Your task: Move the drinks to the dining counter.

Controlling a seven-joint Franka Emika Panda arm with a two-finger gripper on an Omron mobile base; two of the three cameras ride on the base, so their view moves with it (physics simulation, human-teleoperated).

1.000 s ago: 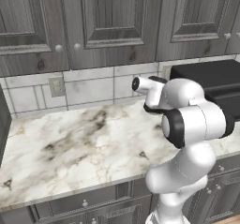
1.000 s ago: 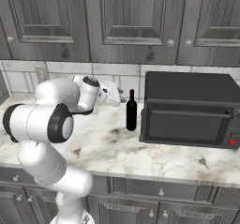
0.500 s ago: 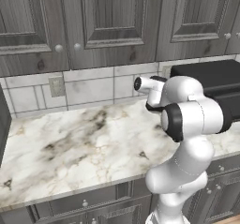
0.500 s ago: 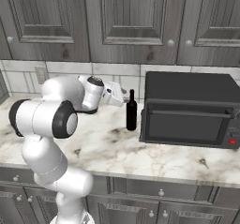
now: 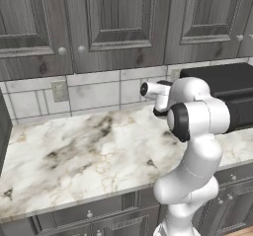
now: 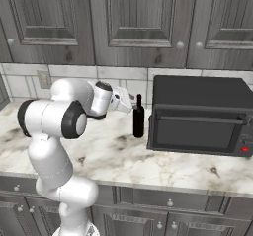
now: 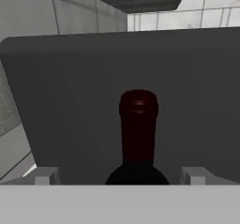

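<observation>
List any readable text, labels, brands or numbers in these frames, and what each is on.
None readable.
Tall slim black wine bottle: no label text visible, in the hand view either.
Black boxy toaster oven: a small red dot at the lower right of its front, no legible marking.
Grey panelled wall cabinets, tiled backsplash and wall outlet: no lettering.
</observation>
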